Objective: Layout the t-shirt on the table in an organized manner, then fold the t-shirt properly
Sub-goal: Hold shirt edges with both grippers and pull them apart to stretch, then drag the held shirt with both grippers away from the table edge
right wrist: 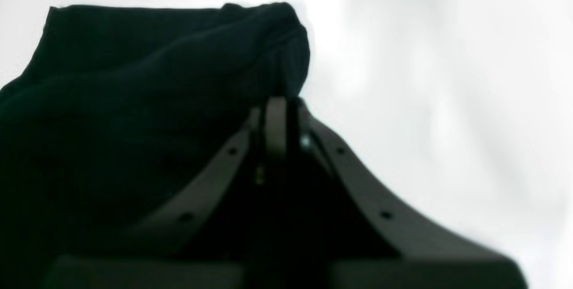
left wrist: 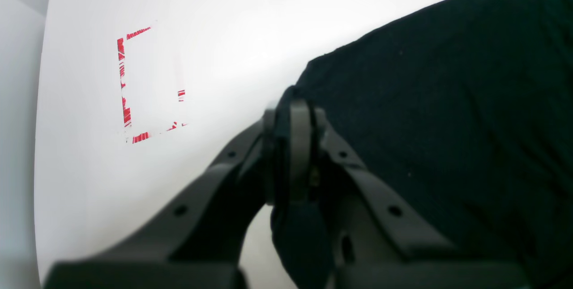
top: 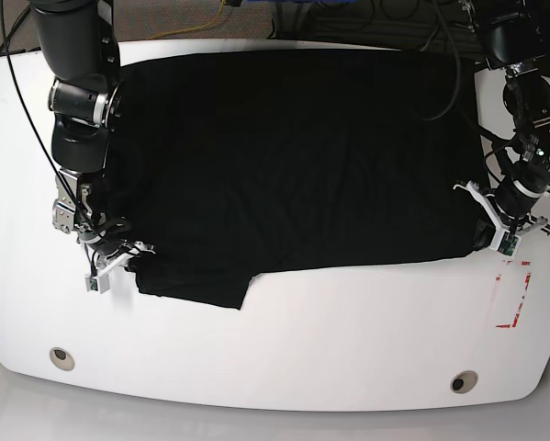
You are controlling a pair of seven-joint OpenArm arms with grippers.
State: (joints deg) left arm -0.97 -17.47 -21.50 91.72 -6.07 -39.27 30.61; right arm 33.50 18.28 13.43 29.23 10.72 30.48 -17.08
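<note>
The t-shirt (top: pixel 293 156) lies spread across the far half of the table (top: pixel 284 367) in the base view, long axis running left to right, with a sleeve flap hanging nearer at lower left. Both arms flank it: the right gripper (top: pixel 118 260) at the shirt's near-left corner, the left gripper (top: pixel 506 234) at its near-right corner. Each arm reaches down from the far side, the right gripper low over the tabletop, the left held well above it. The red outline mark (top: pixel 515 294) sits just near-side of the left gripper, and two round metal inserts (top: pixel 61 357) dot the near edge.

Over to the left wrist view: the left gripper (left wrist: pixel 297 114) is clamped together on the shirt's corner, with black cloth (left wrist: pixel 447 114) wrapped around the pinched jaws and stretching away to the right. Bare table (left wrist: pixel 215 56) lies to the left, with the red mark (left wrist: pixel 127 87) beyond.

Now the right wrist view, rather dark and soft: the right gripper (right wrist: pixel 280 105) has its jaws drawn together, and a bunched hump of shirt (right wrist: pixel 147 78) rises right at the tips and spreads left. It looks pinched on the fabric's edge, though the blur makes the bite hard to confirm.

My read: with both near corners gripped, the shirt lies away from both grippers toward the far side, so a fold would carry that near hem over the body.
</note>
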